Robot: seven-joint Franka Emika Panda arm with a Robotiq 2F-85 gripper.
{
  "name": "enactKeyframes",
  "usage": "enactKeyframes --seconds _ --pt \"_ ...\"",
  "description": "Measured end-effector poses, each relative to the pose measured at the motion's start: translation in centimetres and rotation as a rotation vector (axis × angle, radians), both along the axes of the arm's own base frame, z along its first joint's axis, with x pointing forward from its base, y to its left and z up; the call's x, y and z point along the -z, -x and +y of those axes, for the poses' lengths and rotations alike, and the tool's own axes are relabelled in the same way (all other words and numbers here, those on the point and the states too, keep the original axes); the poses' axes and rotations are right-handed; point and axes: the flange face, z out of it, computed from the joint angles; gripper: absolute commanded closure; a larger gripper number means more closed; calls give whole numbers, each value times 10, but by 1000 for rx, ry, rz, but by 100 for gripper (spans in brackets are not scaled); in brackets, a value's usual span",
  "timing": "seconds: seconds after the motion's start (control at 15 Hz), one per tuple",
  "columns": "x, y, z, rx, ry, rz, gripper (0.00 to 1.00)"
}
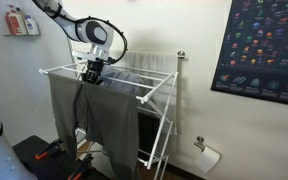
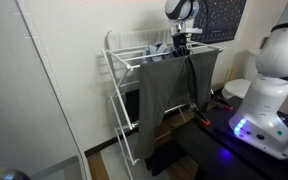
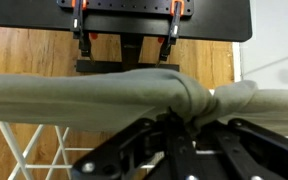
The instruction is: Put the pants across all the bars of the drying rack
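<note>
Item one, my gripper (image 3: 187, 113). The two dark, angular fingers (image 3: 142, 140) are drawn in on a gathered fold of the pants (image 3: 74, 95) and are pinching it. The cloth puckers into a tight, knot-like bunch right between my fingertips.

Item two, the pants. They are olive-grey, matte, soft woven fabric. In the wrist view the fabric runs as a rolled, rounded band to either side of my fingertips. In both exterior views it hangs straight down below me (image 1: 94, 120) (image 2: 169, 90) from the edge of the rack top, in long flat panels with shallow vertical creases.

Item three, the drying rack (image 1: 164, 110). It is made of thin white round wire on slanted legs, with a flat top directly under me. The bars (image 1: 149, 75) are slender parallel rods reaching away from my fingers across that top.

Item four, beneath me in the wrist view. There is a wood-grain plank floor (image 3: 24, 60). Beyond the fabric lies a flat black platform (image 3: 214, 20) with squared edges, carrying two orange clamps (image 3: 79, 12).
</note>
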Motion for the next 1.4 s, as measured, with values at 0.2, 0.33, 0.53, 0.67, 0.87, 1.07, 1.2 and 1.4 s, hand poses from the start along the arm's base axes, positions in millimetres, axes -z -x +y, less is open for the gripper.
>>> enactKeyframes --seconds 0.2,0.33,0.53,0.67,0.87,1.07,1.2,1.4 --pt "-3 -4 0 6 -1 -32 98" --pt "-9 -8 -1 15 -4 -73 98" --pt "-22 -11 -2 36 -12 -156 98" --pt "-32 -8 -2 60 -18 -219 98" --pt "-48 3 0 81 -31 -319 98" --pt "-66 19 5 91 -45 -409 98" --pt "-79 30 9 92 -49 -467 98" --pt "-105 44 13 124 -50 -562 98"
